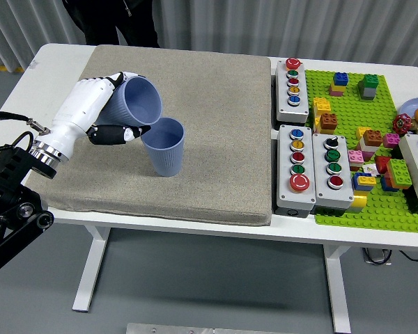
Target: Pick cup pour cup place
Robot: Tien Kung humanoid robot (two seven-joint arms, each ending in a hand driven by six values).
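Left hand (101,108) wrapped around a blue cup (136,102), fingers closed on its wall, thumb underneath. Cup tilted partway, mouth up-right, rim over the open top of the second cup (164,146), likely so contents drop inside; no contents visible. Second cup upright on the grey mat (216,104), just right of the hand. Mat covers the white table's (59,59) left part; button boxes (296,167) beside the mat's right edge. Person stands beyond the mat's far edge.

Robot lab: button boxes (297,167), brick baseplate (376,202), test table (56,59).
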